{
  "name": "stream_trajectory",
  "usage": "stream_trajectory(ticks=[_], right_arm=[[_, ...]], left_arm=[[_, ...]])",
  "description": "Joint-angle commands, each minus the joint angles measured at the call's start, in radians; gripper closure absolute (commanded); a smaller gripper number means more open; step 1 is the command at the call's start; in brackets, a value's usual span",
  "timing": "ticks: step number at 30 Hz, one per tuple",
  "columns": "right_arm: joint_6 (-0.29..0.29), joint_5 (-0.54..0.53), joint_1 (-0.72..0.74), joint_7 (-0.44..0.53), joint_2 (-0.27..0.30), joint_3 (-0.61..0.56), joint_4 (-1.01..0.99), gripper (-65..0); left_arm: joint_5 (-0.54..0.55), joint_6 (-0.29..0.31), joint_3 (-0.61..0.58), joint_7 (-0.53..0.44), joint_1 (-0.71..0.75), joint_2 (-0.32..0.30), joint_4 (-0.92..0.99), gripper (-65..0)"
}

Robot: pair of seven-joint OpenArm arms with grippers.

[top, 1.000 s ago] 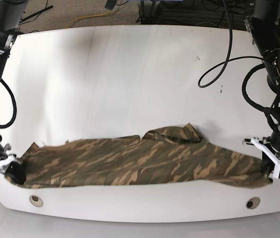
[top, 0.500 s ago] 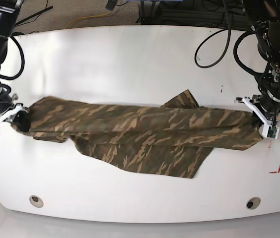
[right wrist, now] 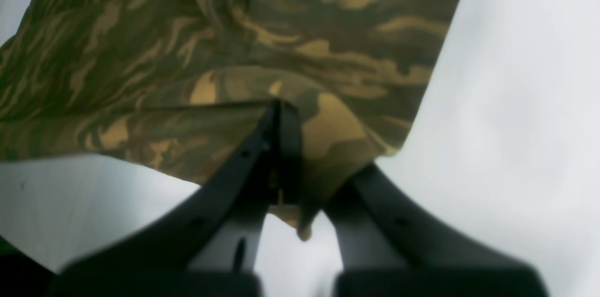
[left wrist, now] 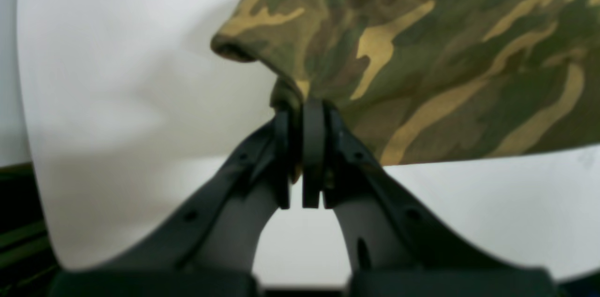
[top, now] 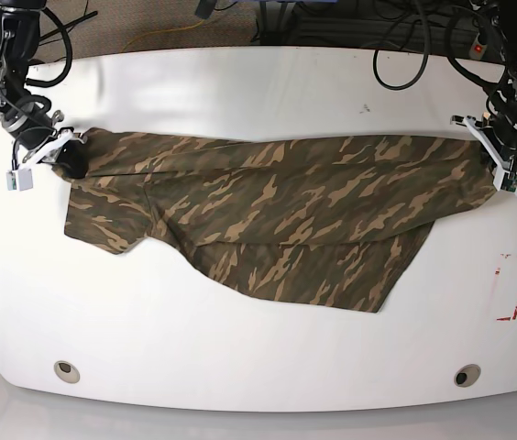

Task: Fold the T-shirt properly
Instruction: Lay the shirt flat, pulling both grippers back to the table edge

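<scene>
Across the white table (top: pixel 258 92), the camouflage T-shirt (top: pixel 268 220) stretches rumpled, both grippers' jaws clamped on its opposite ends.

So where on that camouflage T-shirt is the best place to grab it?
At its two far corners, coming from the outer ends. The T-shirt lies stretched wide across the table, and that is where the left tool and right tool pinch it, each shut on an edge fold.

The T-shirt (top: pixel 277 220) stretches across the desk (top: pixel 258 367) from side to side, barring passage there. Nearer than the T-shirt, bare desk runs to the front edge; beyond it, likewise.
</scene>
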State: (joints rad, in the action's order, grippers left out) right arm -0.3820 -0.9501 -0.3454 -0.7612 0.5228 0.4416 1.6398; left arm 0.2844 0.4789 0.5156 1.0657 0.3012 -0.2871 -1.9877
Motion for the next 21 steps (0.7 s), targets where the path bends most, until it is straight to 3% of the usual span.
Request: stream_trajectory(ticks=[1,5,14,18,21], right_arm=[[0.001,-0.013,-0.033,0.026,0.001,0.013,0.021,0.0],[0.001,-0.013,-0.086,0.026,-0.022,0.013,0.021,0.0],[-0.041,-0.013,-0.148,0.026,-0.059,0.013,0.027,0.0],[-0.041,-0.011,-0.156,0.026,-0.089,0.012,0.027,0.0],[-0.041,-0.011,-0.157,0.026,-0.092,0.012,0.027,0.0]], left_arm=[[-0.012,0.045,0.027,-0.014,0.022,-0.014,-0.015,-1.0],[-0.012,0.103,0.044,-0.014,0.066,-0.014,-0.012,-15.0],[-0.004,0.114,0.044,-0.014,0.105,-0.014,0.02,-48.5],[0.011,0.194,0.065,-0.014,0.063,-0.011,0.006,-49.0],[0.032,0.191,0.064,-0.011,-0.052,-0.01,0.015,-49.4]])
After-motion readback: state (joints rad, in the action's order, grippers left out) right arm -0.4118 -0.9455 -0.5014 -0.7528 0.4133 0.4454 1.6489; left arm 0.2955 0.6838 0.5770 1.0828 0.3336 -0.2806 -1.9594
